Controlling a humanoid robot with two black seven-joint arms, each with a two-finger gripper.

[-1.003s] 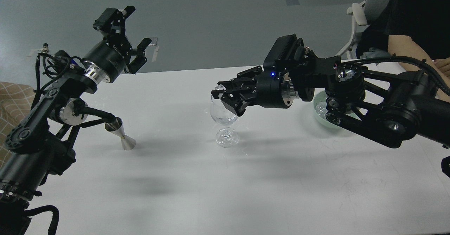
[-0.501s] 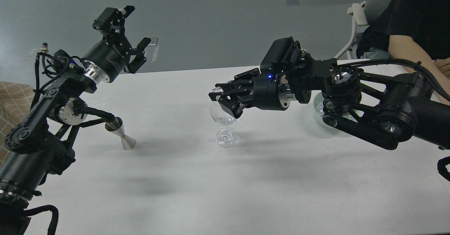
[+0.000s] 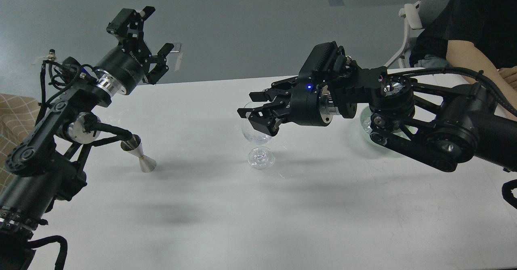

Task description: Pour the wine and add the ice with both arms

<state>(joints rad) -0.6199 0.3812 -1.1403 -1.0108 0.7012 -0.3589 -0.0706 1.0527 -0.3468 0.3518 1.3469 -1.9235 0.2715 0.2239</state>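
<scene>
A clear stemmed glass (image 3: pixel 258 140) stands upright mid-table. My right gripper (image 3: pixel 253 109) hovers just over its rim with the fingers spread open and nothing between them. Glints show inside the glass bowl, but I cannot tell whether they are ice. A pale green bowl (image 3: pixel 364 129) holding ice cubes (image 3: pixel 367 123) sits behind my right arm, mostly hidden by it. My left gripper (image 3: pixel 155 35) is raised high over the table's far left edge, open and empty. A steel jigger (image 3: pixel 140 155) stands on the table below my left arm.
A person in a black shirt sits at the far right, bare forearm (image 3: pixel 470 60) resting near the table edge, beside a white chair (image 3: pixel 410 15). The white table (image 3: pixel 282 221) runs toward me. A tan checked cloth (image 3: pixel 16 116) is at the left edge.
My right gripper has opened over the glass. The clear ice cube held at its fingertips earlier is no longer between them. My left arm has not moved.
</scene>
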